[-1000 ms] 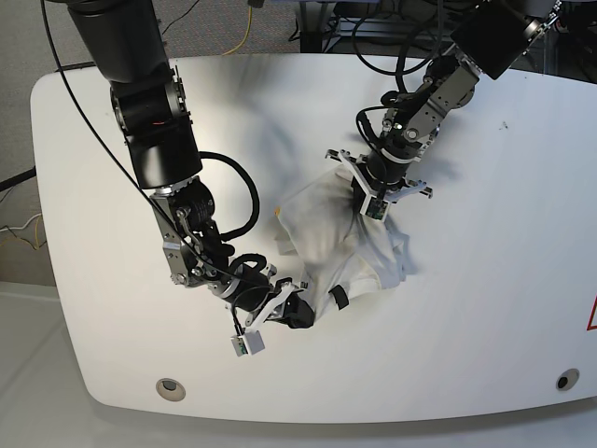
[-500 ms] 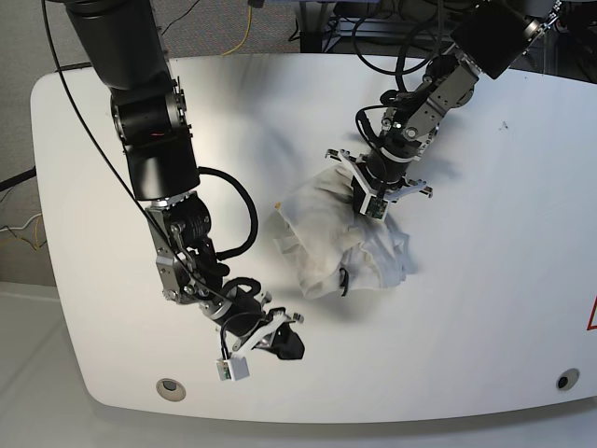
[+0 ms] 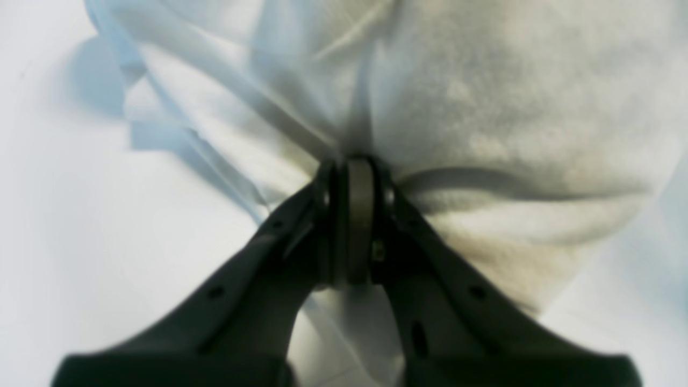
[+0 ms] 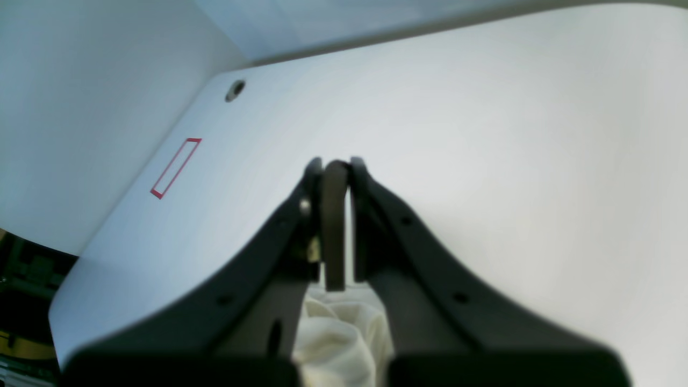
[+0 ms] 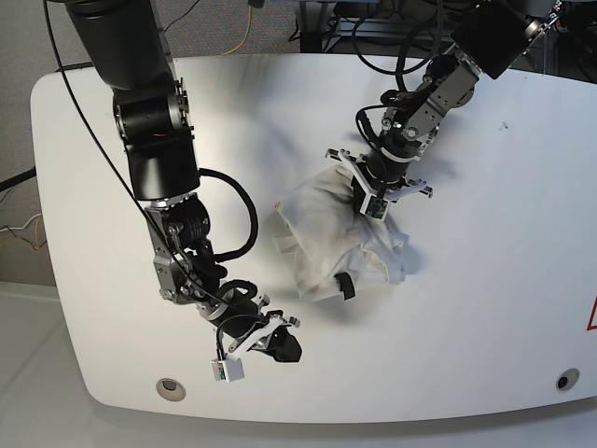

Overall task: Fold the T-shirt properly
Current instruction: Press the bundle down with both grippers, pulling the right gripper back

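Observation:
The white T-shirt lies crumpled in a heap at the middle of the table, its small black tag at the front edge. My left gripper presses down on the heap's back right part. In the left wrist view it is shut on a pinch of the T-shirt. My right gripper sits apart from the shirt, near the table's front edge. In the right wrist view it is shut with nothing between the tips; a bit of white cloth shows low behind the fingers.
The white table has a round hole at the front left and another at the front right. A red mark lies at the right edge. Cables hang behind the table's back edge.
My right gripper has drawn away from the shirt's front edge toward the table's front. The shirt's lower part has settled back into the heap. The left gripper has stayed put.

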